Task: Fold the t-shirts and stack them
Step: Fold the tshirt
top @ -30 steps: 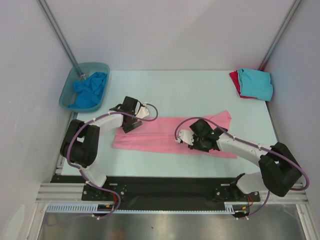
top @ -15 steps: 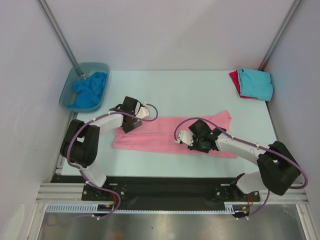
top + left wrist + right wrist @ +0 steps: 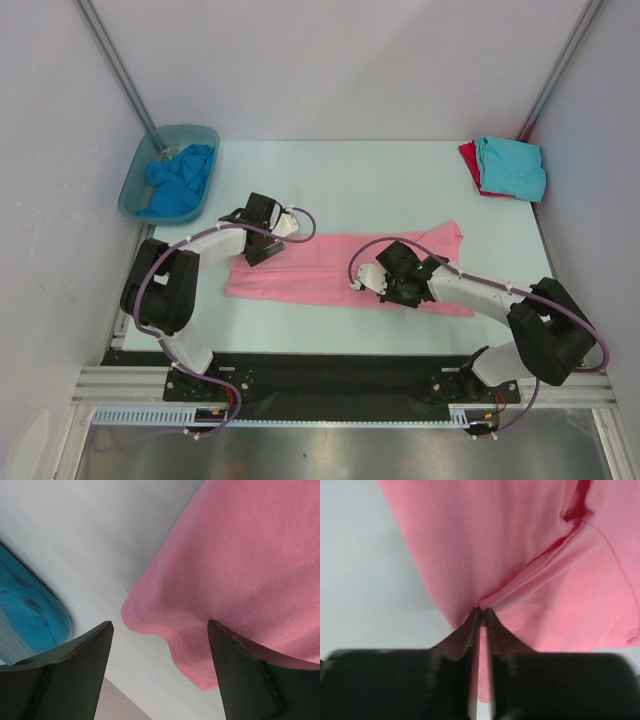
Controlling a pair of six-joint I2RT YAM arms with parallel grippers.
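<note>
Cloth of the pink t-shirt (image 3: 320,268) lies in a long strip running left to right across the worktop (image 3: 400,180). The right end effector (image 3: 482,611) is clamped on its near edge at mid-length. The left end effector (image 3: 160,625), fingers apart, hovers over its left end.

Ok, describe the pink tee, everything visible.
The pink tee is soft knit cloth, folded into a long band lying flat across the near middle of the table, its right end wider and angled toward the back. The right gripper is shut on a pinched ridge near its middle; the open left gripper hovers at its left corner.
</note>
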